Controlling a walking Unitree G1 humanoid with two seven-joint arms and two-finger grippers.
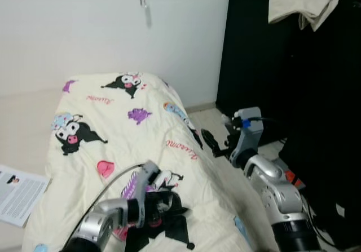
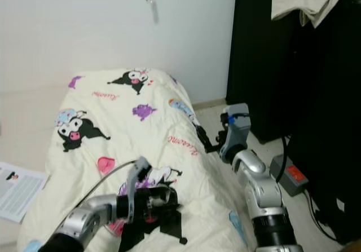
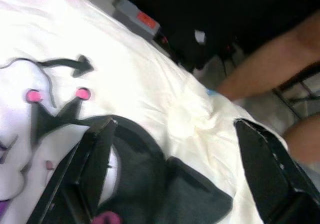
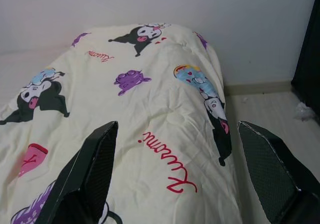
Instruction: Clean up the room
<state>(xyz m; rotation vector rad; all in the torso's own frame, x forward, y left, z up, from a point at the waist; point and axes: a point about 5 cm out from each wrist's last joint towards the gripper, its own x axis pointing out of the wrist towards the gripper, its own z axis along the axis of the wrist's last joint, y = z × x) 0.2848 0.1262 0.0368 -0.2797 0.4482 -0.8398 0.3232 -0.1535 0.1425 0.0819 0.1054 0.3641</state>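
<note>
Paper sheet (image 1: 20, 193) lies on the left side of the bed. On the bed is a cream quilt (image 1: 113, 128) with cartoon prints. Left hand (image 3: 172, 176) is low over the near part of the quilt, fingers apart and holding nothing. Right hand (image 4: 177, 176) is at the quilt's right edge, also apart and empty. Black wardrobe (image 1: 293, 94) stands right of the bed, with a beige cloth (image 1: 304, 3) on top.

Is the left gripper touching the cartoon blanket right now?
Cannot tell. In the left wrist view the left gripper is open just over the blanket, but neither contact nor gap shows plainly.
</note>
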